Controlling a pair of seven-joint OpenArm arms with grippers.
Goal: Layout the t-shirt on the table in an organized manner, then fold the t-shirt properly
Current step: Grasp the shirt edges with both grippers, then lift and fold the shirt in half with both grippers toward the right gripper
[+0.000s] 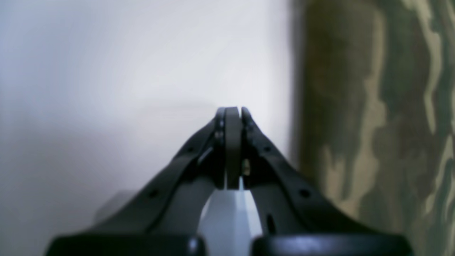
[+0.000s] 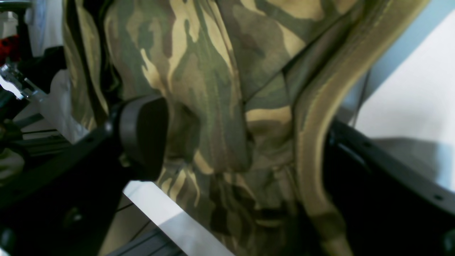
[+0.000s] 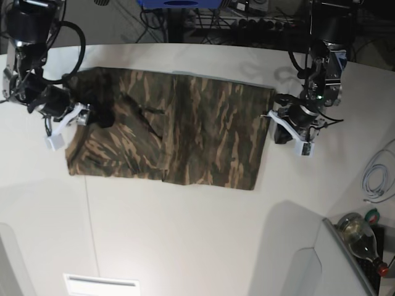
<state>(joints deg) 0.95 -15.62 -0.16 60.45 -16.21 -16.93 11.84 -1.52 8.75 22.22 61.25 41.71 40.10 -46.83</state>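
Left gripper (image 1: 233, 113): jaws pressed together, nothing between them, over bare table (image 3: 185, 240) just beside the t-shirt's (image 3: 179, 132) edge. Right gripper (image 2: 241, 142): jaws spread wide, a raised bunch of camouflage cloth with tan collar between them, at the shirt's opposite end. T-shirt: spread mostly flat across the table's far half.

The camouflage t-shirt (image 3: 179, 126) lies spread flat across the 12 o'clock half of the white table (image 3: 185, 240), long side running 9 to 3 o'clock, its 9 o'clock end rumpled and lifted.
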